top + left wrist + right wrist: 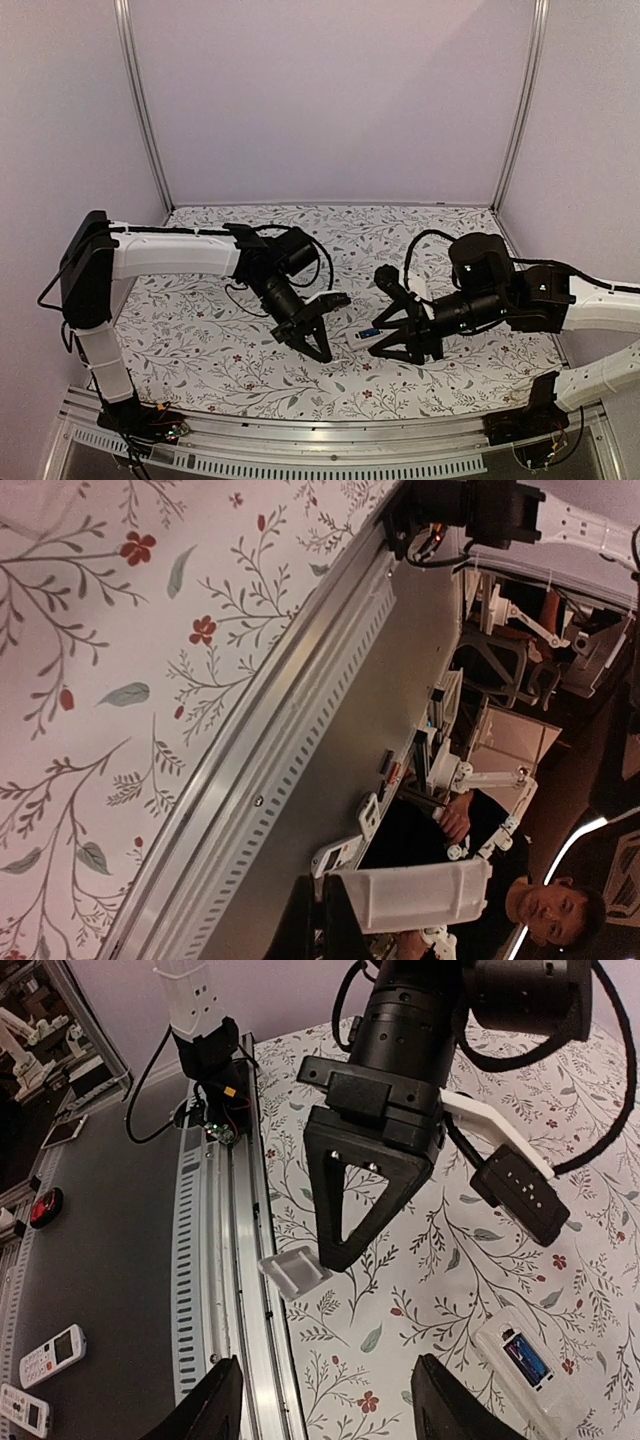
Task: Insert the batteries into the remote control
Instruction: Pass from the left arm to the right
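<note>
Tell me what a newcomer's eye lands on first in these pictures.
First, the two black arms nearly meeting mid-table over the flowered cloth. The left gripper pinches a small white plastic lid, and the right gripper hangs open close by. Between them lies the remote control, bay side up, with the blue battery already in it.

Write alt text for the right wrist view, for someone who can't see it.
The left arm's black gripper, shut, pinches a small white plastic cover near the floral tablecloth edge. At the frame's lower right lies the slim white plastic remote control, bay up, a bright blue battery inside. The right gripper is open.
</note>
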`<state>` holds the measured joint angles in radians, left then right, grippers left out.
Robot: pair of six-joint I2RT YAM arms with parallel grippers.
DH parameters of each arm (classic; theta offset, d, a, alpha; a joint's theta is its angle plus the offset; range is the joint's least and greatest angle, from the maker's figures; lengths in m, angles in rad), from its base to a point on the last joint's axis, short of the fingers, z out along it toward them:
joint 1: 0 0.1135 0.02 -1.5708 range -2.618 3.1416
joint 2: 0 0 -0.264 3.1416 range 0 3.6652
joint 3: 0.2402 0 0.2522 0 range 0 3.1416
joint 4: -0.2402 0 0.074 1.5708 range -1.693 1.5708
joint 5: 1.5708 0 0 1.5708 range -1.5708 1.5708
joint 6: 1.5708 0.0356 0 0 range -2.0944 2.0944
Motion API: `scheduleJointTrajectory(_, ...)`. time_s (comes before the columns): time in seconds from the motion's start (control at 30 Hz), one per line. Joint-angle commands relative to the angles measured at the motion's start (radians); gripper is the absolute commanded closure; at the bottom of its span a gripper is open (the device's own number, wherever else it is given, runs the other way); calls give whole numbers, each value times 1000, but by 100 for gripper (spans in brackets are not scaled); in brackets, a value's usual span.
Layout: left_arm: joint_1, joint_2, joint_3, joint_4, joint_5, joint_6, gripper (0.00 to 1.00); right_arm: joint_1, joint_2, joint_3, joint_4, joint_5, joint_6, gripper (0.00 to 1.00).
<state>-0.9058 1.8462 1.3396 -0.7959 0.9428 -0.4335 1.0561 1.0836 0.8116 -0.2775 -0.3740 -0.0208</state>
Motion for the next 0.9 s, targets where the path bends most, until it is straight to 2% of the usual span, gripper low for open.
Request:
scheduleJointTrajectory(0.0, -84, 39, -8, -41, 170, 37, 100, 107, 44, 100, -115, 56, -89, 43)
scheduleJointTrajectory(0.23, -135, 49, 16, -36, 207, 44, 100, 234, 101, 199, -192, 67, -144, 48)
scheduleJointTrajectory(0.43, -150, 44, 20, -17, 220, 21, 100, 298, 131, 230, -221, 141, -182, 50)
scheduleJointTrajectory(0.6, -150, 51, 24, -6, 229, 9, 100, 319, 168, 234, -218, 188, -200, 54)
scheduleJointTrajectory(0.87, -150, 57, 18, -3, 238, 7, 100, 329, 198, 243, -199, 174, -222, 59)
